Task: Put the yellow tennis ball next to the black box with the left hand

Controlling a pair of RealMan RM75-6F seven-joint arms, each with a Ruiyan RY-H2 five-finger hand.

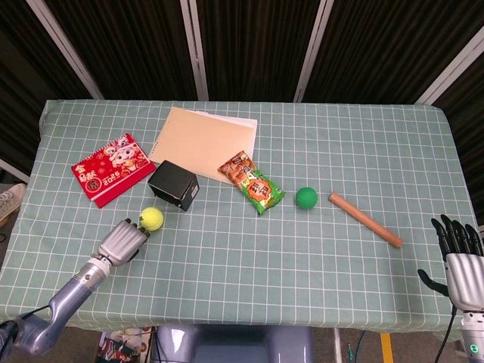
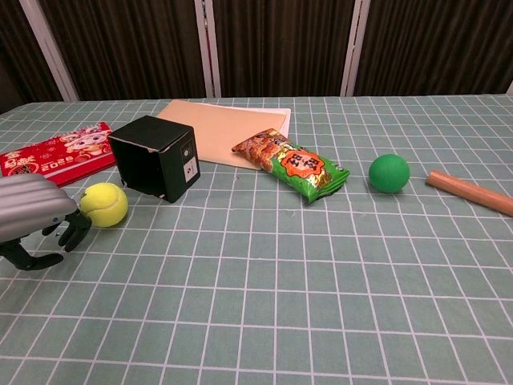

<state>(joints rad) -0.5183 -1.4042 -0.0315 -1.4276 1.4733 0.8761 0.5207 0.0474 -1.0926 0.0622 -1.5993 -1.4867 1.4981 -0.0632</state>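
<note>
The yellow tennis ball (image 1: 153, 218) (image 2: 104, 204) lies on the checked cloth just in front of the black box (image 1: 174, 185) (image 2: 156, 157), a small gap between them. My left hand (image 1: 125, 243) (image 2: 36, 216) sits right behind the ball, its dark fingers (image 2: 74, 231) curled downward and touching the ball's near side; nothing is gripped. My right hand (image 1: 458, 261) hovers at the table's near right corner with fingers spread, holding nothing. The chest view does not show it.
A red calendar (image 1: 113, 168) lies left of the box, a tan folder (image 1: 203, 139) behind it. A snack packet (image 1: 252, 182), a green ball (image 1: 305, 197) and a wooden stick (image 1: 365, 219) lie in a row to the right.
</note>
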